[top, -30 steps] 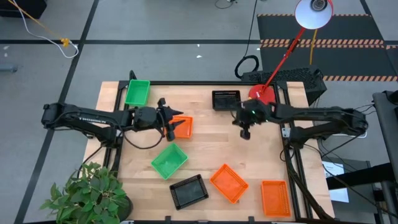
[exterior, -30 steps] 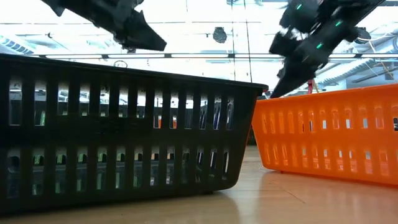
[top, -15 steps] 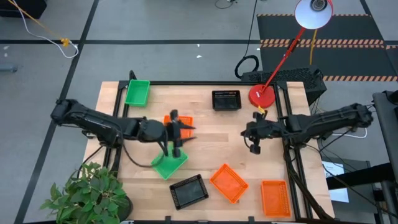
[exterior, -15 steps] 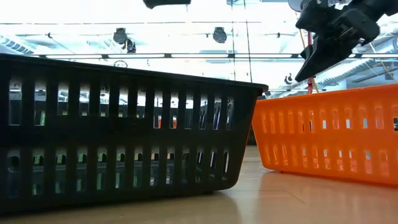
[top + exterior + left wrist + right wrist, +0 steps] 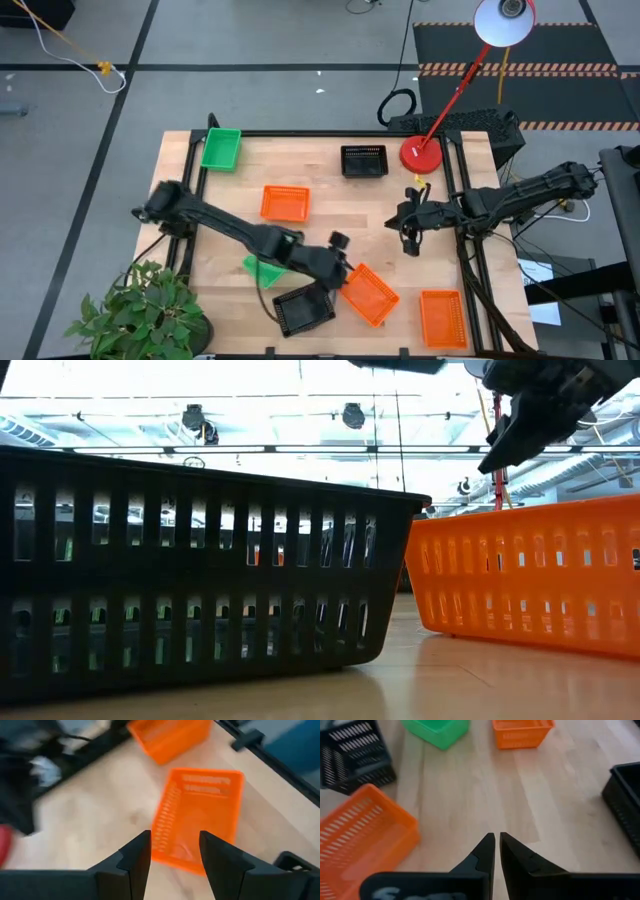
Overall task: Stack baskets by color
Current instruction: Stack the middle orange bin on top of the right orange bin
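The left gripper (image 5: 340,262), fingers spread and empty, has swung over an orange basket (image 5: 368,295); the right gripper (image 5: 409,240) hovers pressed together.

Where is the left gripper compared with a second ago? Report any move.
Yes. The left gripper has moved from beside the orange basket at table centre toward the near edge, above another orange basket.

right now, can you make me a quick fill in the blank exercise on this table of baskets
1. The left gripper hovers with open fingers over a slotted plastic basket coloured ____.
2. The right gripper has its fingers ____ and holds nothing.
3. The round red lamp base stands beside a mesh basket coloured ____.
4. The basket at the table's far left corner is ____.

Missing words: orange; shut; black; green
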{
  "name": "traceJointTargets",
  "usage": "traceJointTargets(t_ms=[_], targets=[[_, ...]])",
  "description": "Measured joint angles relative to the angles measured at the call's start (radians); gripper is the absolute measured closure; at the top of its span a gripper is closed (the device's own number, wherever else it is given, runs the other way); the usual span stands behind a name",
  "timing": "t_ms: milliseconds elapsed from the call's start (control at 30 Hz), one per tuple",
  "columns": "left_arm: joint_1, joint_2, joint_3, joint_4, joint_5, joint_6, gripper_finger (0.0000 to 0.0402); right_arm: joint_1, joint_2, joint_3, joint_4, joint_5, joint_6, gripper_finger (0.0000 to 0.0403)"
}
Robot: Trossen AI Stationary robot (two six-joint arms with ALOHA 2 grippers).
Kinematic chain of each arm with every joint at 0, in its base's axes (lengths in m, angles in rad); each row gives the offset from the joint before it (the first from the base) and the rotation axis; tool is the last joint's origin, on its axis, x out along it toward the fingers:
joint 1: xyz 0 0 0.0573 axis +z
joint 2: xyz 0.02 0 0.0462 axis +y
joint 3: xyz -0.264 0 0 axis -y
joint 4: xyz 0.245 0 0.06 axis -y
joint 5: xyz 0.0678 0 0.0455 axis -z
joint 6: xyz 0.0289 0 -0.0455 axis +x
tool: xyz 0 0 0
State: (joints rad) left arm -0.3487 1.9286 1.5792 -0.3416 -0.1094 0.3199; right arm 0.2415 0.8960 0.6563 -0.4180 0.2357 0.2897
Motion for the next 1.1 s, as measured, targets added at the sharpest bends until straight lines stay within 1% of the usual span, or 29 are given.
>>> traceJointTargets(t_ms=[100, 167, 233, 300, 400, 500, 633, 800, 1100], targets=[[-0.007, 0.083, 0.074, -0.022, 0.076, -0.008, 0.0232, 0.032, 0.005, 0.0, 0.006, 0.005, 0.043, 0.0382], [-0.014, 0.126, 0.107, -0.027, 0.109, -0.021, 0.0232, 0.054, 0.016, 0.0, 0.019, 0.006, 0.068, 0.0382], [-0.024, 0.154, 0.126, -0.023, 0.127, -0.039, 0.0232, 0.08, 0.03, 0.0, 0.027, 0.016, 0.092, 0.0382], [-0.034, 0.173, 0.133, -0.005, 0.138, -0.055, 0.0232, 0.111, 0.046, 0.0, 0.038, 0.049, 0.117, 0.0382], [-0.049, 0.19, 0.133, -0.001, 0.139, -0.08, 0.0232, 0.158, 0.079, 0.0, 0.047, 0.101, 0.14, 0.0382], [-0.067, 0.197, 0.133, 0.007, 0.135, -0.104, 0.0232, 0.198, 0.115, 0.0, 0.073, 0.131, 0.144, 0.0382], [-0.091, 0.207, 0.133, 0.052, 0.126, -0.131, 0.0232, 0.233, 0.158, 0.0, 0.154, 0.132, 0.144, 0.0382], [-0.121, 0.228, 0.133, 0.084, 0.1, -0.12, 0.0232, 0.253, 0.203, 0.0, 0.241, 0.13, 0.128, 0.0382], [-0.127, 0.229, 0.132, 0.073, 0.073, -0.093, 0.0232, 0.253, 0.215, 0.0, 0.252, 0.128, 0.131, 0.0382]])
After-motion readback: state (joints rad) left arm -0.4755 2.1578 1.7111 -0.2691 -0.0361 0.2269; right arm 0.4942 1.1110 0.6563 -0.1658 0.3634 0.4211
